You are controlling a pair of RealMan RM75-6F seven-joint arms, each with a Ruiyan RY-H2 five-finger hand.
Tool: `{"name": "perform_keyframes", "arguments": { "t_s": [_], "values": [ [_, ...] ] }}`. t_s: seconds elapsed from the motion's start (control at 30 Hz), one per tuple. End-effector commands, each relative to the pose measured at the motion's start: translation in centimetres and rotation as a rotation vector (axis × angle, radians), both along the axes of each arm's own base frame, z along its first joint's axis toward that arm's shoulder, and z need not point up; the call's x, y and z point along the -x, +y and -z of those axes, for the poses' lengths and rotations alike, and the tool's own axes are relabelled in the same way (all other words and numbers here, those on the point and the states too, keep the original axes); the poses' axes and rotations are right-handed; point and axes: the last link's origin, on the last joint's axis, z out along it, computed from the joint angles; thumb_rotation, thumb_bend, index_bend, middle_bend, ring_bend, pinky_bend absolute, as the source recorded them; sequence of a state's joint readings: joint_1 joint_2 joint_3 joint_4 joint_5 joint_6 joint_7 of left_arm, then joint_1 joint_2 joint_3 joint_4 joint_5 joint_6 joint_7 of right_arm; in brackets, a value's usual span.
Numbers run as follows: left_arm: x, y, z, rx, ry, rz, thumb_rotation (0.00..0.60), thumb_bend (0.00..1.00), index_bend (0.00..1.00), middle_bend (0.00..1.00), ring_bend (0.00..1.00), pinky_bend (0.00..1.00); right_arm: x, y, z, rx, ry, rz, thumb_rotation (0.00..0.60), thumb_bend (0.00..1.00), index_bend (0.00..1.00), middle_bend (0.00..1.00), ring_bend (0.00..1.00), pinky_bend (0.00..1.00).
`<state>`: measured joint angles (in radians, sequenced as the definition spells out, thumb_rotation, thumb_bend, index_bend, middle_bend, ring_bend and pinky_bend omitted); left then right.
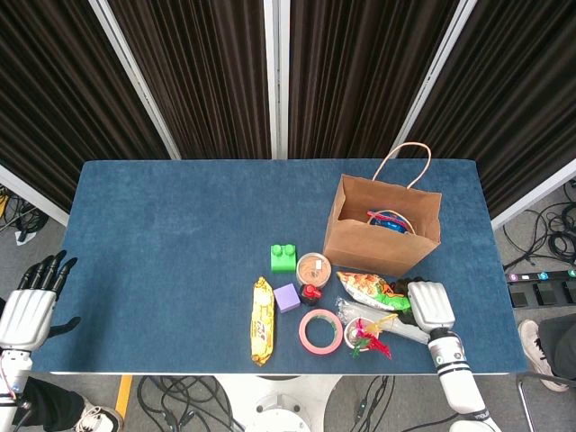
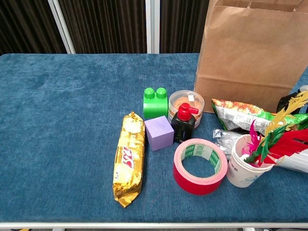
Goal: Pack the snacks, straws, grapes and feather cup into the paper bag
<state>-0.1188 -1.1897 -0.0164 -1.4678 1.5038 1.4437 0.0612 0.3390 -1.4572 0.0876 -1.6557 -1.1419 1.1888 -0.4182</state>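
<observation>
- Head view: the paper bag [image 1: 382,236] stands upright on the right half of the blue table [image 1: 162,243], mouth open, with something blue and red inside that is too small to name.
- Just in front of the bag lies the green-and-orange snack bag [image 1: 372,289], tilted, with the right hand [image 1: 428,307] at its right end. The dark fingers curl down onto the packet's edge, but whether they actually grip it cannot be told from here.
- The feather cup [image 1: 360,334] stands close to the near edge, just left of the right hand, beside a clear packet [image 1: 389,322] that may hold the straws.
- Crowding the same patch are a red tape roll [image 1: 320,330], a small dark bottle [image 1: 310,293], a round tub [image 1: 313,267], a purple cube [image 1: 286,297] and a green brick [image 1: 283,257].
- The yellow snack pack [image 1: 262,320] lies lengthwise further left, right beside the purple cube.
- The left hand [image 1: 31,304] hangs off the table's left edge, holding nothing, fingers extended and slightly apart.
- Chest view: the snack bag [image 2: 240,118] leans up against the foot of the paper bag [image 2: 250,53], its left end raised.
- Only dark fingers [image 2: 287,101] of the right hand show at the right edge, behind the feathers.
- The feather cup [image 2: 245,166] stands between the tape roll [image 2: 199,166] and the clear packet [image 2: 293,161].
- The bottle [image 2: 183,122] stands in front of the tub [image 2: 185,102].
</observation>
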Motion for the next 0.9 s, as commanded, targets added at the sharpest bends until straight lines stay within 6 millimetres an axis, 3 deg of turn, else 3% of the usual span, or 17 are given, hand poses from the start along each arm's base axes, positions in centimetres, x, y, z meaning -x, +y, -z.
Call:
{"name": "perform_keyframes", "arguments": {
  "t_s": [0.03, 0.33, 0.5, 0.9],
  "values": [
    [0.0, 0.0, 0.0, 0.0, -0.001, 0.0, 0.6, 0.06, 0.1, 0.09, 0.0, 0.14, -0.1, 0.0, -0.3, 0.019, -0.002, -0.009, 0.6, 0.32, 0.61, 0.53, 0.43, 0.55],
    [-0.1, 0.1, 0.2, 0.005, -0.006, 0.001, 0.6, 0.06, 0.1, 0.09, 0.0, 0.14, -1.2, 0.1, -2.6, 0.127, -0.033, -0.079, 0.6, 0.4, 0.67, 0.58, 0.48, 0.61],
    [-0.3, 0.2, 0.2, 0.005, -0.004, 0.006, 0.6, 0.06, 0.1, 0.09, 0.0, 0.14, -2.7, 0.2, -4.2, 0.171, -0.064, -0.15, 0.6, 0.41, 0.68, 0.59, 0.49, 0.61],
    [-0.8, 0.3, 0.2, 0.008, -0.004, 0.013, 0.6, 0.06, 0.1, 0.09, 0.0, 0.14, -10.3, -0.7, -7.3, 0.283, -0.112, -0.374, 0.6, 0.43, 0.68, 0.59, 0.49, 0.61]
  ]
}}
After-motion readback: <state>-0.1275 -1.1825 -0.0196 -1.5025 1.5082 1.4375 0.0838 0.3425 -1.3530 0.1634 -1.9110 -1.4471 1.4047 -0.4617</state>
